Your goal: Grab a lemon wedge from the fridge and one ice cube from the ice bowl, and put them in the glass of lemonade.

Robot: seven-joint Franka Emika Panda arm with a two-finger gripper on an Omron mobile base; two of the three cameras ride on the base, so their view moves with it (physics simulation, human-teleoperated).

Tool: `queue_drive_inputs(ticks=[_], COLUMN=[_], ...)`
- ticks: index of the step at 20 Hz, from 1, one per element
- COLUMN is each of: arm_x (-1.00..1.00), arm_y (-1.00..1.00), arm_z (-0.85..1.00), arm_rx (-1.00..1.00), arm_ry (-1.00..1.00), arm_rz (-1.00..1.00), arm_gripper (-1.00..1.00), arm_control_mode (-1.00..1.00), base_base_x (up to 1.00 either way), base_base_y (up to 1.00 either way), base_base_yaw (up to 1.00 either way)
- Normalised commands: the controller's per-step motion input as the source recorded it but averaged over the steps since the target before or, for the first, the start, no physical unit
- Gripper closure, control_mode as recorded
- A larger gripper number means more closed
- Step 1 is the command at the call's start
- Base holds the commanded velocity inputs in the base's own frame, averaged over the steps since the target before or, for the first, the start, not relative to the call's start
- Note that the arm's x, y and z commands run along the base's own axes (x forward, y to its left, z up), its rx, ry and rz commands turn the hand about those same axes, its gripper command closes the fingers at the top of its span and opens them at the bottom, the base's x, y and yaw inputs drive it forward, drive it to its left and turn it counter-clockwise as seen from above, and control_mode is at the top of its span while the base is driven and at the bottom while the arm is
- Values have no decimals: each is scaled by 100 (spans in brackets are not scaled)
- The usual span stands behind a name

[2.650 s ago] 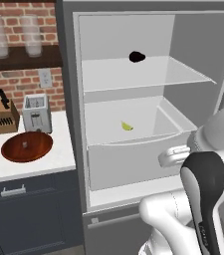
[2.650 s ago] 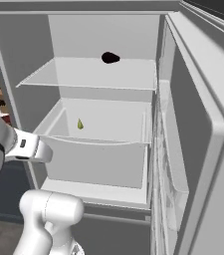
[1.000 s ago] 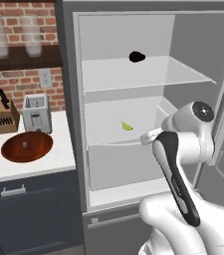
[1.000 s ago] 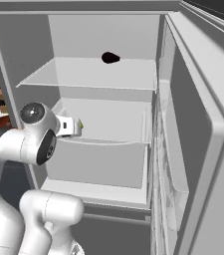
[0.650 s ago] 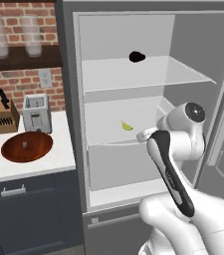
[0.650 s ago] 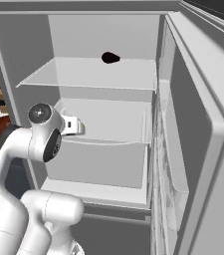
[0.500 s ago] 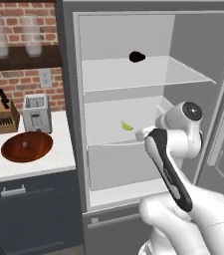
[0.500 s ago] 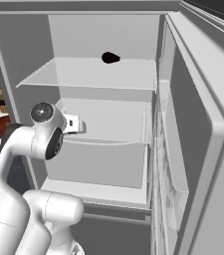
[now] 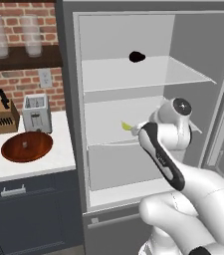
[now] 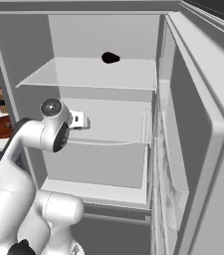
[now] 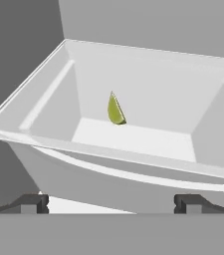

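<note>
Tool (image 11: pixel 111 201) wide open, empty, poised just outside the fridge (image 9: pixel 68 74) drawer (image 11: pixel 133 169). Lemon wedge (image 11: pixel 115 109) sits upright toward the drawer's back wall. Best bet: clear the front rim, drop in, straddle that thin slice squarely before closing.

The fridge (image 9: pixel 68 124) stands open, its door (image 10: pixel 198 134) swung out to its right. Inside the fridge, a dark lump (image 9: pixel 137 57) lies on the upper shelf (image 9: pixel 133 74) near the back. Below that shelf sits a drawer (image 11: pixel 133 149), and the lemon wedge (image 11: pixel 115 109) lies in it toward the back wall. The gripper (image 11: pixel 111 201) hangs just before the drawer's front rim, fingers spread wide. Left of the fridge runs a counter (image 9: pixel 44 162); on it the ice bowl (image 9: pixel 27 146) lies in front of a toaster (image 9: pixel 36 112) and a knife block (image 9: pixel 4 117).
</note>
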Motion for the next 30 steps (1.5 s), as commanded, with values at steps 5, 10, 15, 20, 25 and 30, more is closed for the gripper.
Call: queue_drive_inputs(ticks=[5,10,15,20,25,30], arm_x=[38,39,40,40,40,33], arm_y=[2,7,4,0,0,0], arm_z=[-27,-21,-17,-7,-8,-20], arm_rx=[0,0,0,0,0,0], arm_ry=[0,0,0,5,5,1], arm_rz=[0,0,0,0,0,1], arm_gripper=[-100,-100,-100,-100,-100,-100], arm_control_mode=[-100,-100,-100,-100,-100,-100], base_base_x=[0,0,0,0,0,0], base_base_y=[0,0,0,0,0,0], base_base_yaw=[0,0,0,0,0,0])
